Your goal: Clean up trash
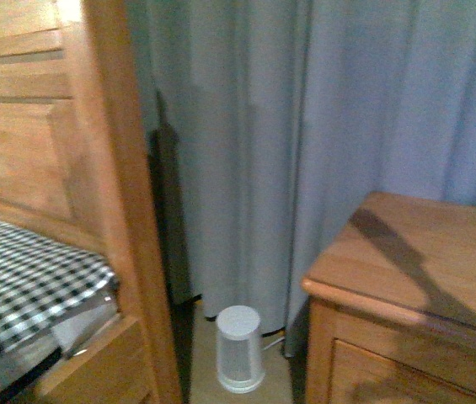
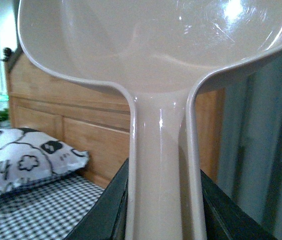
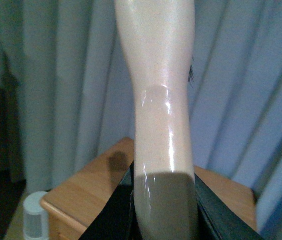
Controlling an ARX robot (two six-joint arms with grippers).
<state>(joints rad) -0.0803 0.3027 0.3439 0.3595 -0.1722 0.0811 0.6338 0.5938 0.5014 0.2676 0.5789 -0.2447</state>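
The trash is out of view in all three views. My left gripper (image 2: 160,210) is shut on the handle of the pale pink dustpan (image 2: 155,45), whose wide scoop fills the left wrist view and holds nothing that shows. In the right wrist view my right gripper (image 3: 163,210) is shut on the glossy pale handle of the brush (image 3: 158,100); a few dark bristles peek out beside it. Neither arm appears in the front view.
A wooden bed frame (image 1: 103,168) with a checked mattress (image 1: 18,286) stands at the left, with a patterned pillow (image 2: 21,160) on the bed. A wooden nightstand (image 1: 423,269) is at the right. A small white bin (image 1: 239,347) sits on the floor between them, before blue curtains (image 1: 305,126).
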